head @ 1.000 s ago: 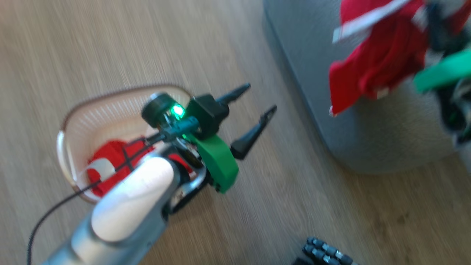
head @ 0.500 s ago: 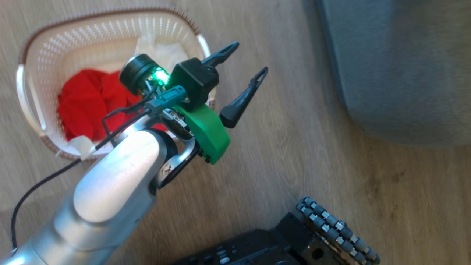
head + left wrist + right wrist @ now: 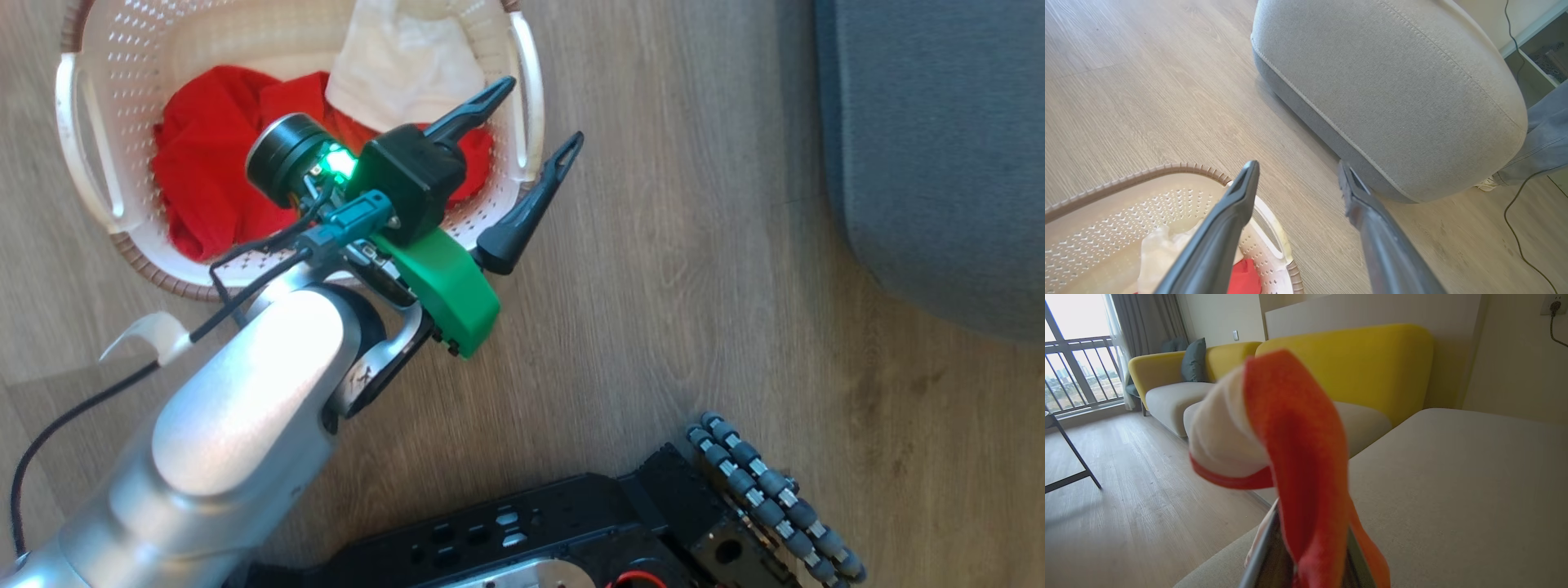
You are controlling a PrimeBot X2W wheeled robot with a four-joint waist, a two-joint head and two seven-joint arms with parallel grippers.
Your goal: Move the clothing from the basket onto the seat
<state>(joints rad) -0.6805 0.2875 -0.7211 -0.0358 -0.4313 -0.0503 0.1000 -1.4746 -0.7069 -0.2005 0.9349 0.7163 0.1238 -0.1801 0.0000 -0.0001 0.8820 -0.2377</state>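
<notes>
Most of the clothing lies in the basket as a crumpled red heap, with a white piece bunched against the basket's end wall at the top of the head view. One more red-and-white garment is out of the basket. It is clamped between the fingers of the right gripper, which are closed tight on its fabric, and it drapes up and over them, with the grey seat spreading beneath and beyond it. The left gripper hangs over the basket's side nearest the seat with its fingers spread wide and nothing between them. One finger is above the clothing and the white handle, the other above the floor just outside the rim. The basket stands on the wood floor, apart from the seat, with a strip of bare boards between them. The robot's dark base and its roller wheel show near the bottom edge of the head view. A yellow sofa back rises behind the seat.
</notes>
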